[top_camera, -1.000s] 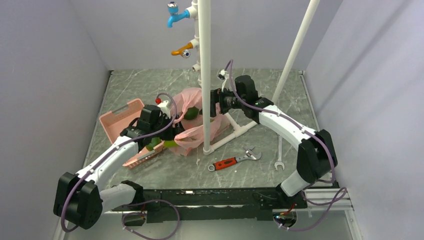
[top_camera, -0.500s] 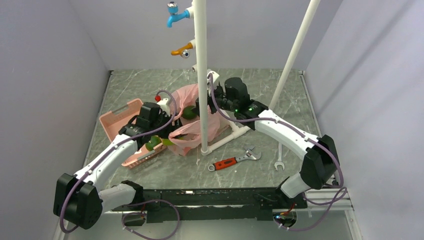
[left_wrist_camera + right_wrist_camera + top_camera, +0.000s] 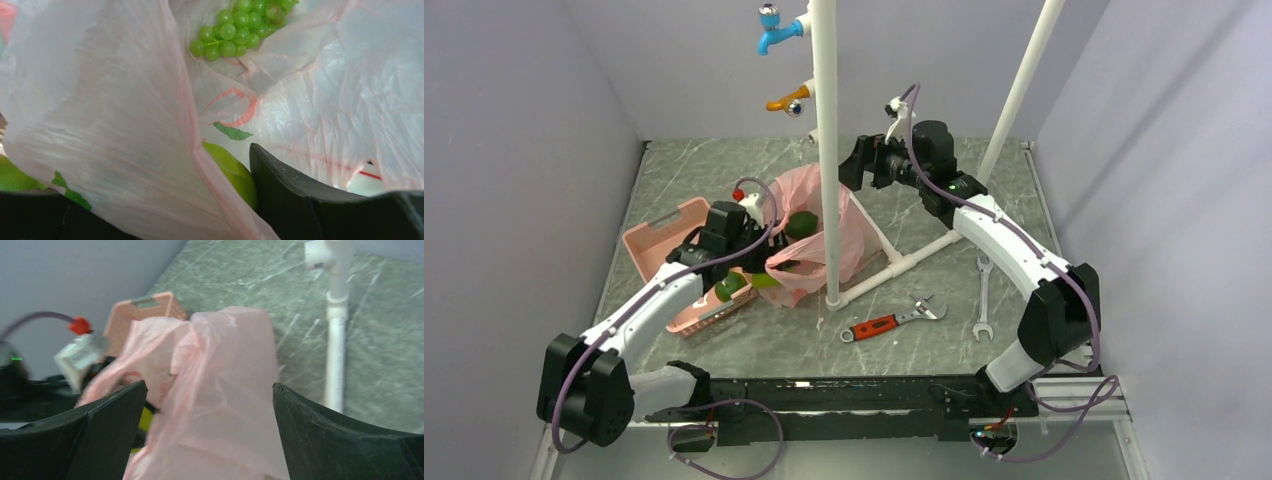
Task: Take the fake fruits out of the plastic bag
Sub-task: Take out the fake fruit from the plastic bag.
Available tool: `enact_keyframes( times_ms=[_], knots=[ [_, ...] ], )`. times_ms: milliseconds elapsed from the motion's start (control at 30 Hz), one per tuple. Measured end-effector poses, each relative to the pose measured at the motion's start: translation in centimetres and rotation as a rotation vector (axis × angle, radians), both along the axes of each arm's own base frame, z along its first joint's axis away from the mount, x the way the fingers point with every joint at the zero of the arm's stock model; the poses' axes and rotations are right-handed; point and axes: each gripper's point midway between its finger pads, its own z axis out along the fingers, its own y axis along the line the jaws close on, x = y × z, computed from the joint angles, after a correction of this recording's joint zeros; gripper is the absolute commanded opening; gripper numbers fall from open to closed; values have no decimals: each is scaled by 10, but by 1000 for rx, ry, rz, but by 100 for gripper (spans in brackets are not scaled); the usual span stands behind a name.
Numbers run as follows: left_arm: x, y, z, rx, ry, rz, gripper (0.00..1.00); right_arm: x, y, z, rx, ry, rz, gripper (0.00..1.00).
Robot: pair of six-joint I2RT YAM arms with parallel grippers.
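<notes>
The pink plastic bag [image 3: 819,235] lies crumpled at the foot of a white pipe, its mouth towards my left gripper [image 3: 759,248]. A green fruit [image 3: 802,224] shows in the mouth, and two more green fruits [image 3: 729,285] lie at its near edge by the basket. In the left wrist view the jaws stand wide apart around the bag film [image 3: 100,125]. A green fruit [image 3: 232,172] rests against the right finger, and a bunch of green grapes [image 3: 232,30] lies deeper inside. My right gripper [image 3: 852,170] is open and empty, raised above and behind the bag [image 3: 220,390].
A rigid pink slotted basket [image 3: 656,245] stands left of the bag. A white pipe frame [image 3: 827,150] rises through the middle, with its base rail [image 3: 904,262] on the table. A red-handled adjustable wrench [image 3: 889,322] and a steel spanner [image 3: 982,300] lie at the front right. Toy taps [image 3: 774,25] hang above.
My right gripper has drawn back from the bag and risen up. The bag now stands taller. My left gripper has stayed at the bag's mouth.
</notes>
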Motion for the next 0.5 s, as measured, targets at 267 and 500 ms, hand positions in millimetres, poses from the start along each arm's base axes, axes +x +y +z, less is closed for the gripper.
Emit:
enact_keyframes(
  times_ms=[267,500],
  knots=[
    [14,-3,-7,-10,29,9,0,-43,30,50,208,125,95,77],
    [14,-3,-6,-12,25,9,0,-80,76,59,250,132,231,55]
  ],
)
